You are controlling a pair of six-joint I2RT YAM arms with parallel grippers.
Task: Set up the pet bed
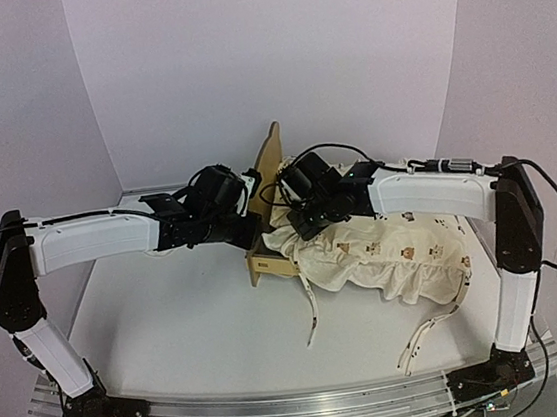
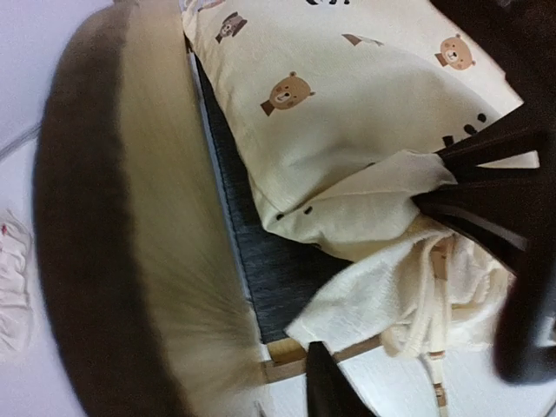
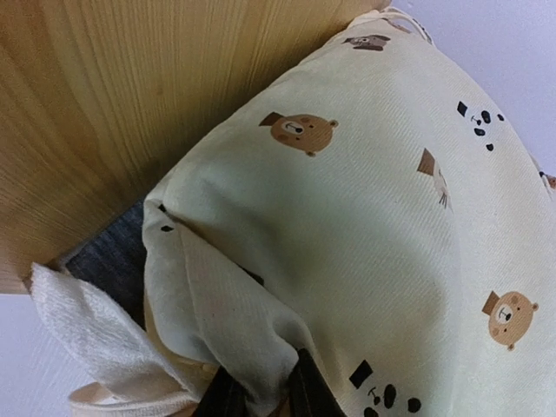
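Top external view showed the pet bed point(image 1: 265, 262) in the middle of the table point(image 1: 172, 331), its headboard point(image 1: 269, 159) upright between the two arms. The printed cover point(image 1: 395, 256) lay over it, spilling rightward. The right gripper point(image 3: 261, 400) pinched a fold of the cover. The left gripper point(image 1: 251, 230) sat beside the headboard; whether it gripped anything could not be told.

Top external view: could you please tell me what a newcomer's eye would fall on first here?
The cream bear-print cover stands out first, heaped right of centre on the table with ties trailing toward the near edge. Under its left end, at centre, the plywood pet bed raises its tall headboard. The right tool pinches a fold of the cover.
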